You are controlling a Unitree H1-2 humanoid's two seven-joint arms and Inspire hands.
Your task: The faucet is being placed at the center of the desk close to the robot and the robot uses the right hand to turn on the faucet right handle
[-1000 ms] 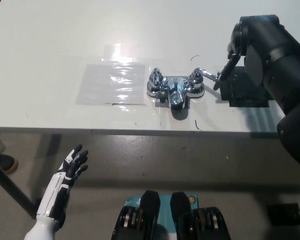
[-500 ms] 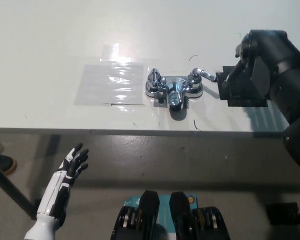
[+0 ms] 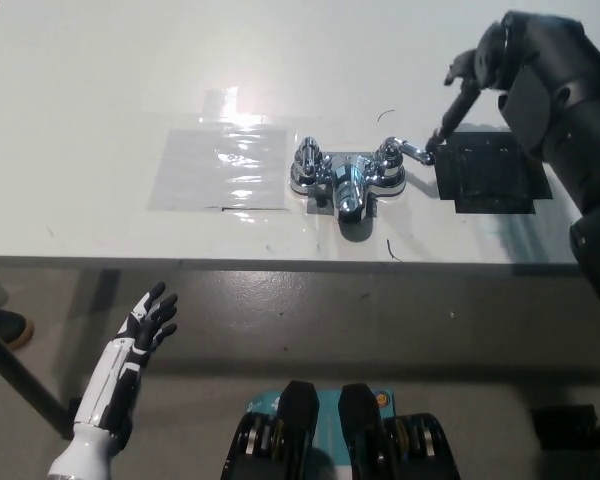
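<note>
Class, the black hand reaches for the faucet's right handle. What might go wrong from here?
Only a fingertip of the right hand seems to meet the tip of the right handle; it may slip off without turning it.
If the faucet is not fixed to the desk, the push may slide it; the left hand hangs open below the desk edge.

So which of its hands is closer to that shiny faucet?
Right. The black right hand is just beyond the right handle of the faucet, fingers reaching its tip. The white left hand hangs open below the table edge, far to the lower left.
</note>
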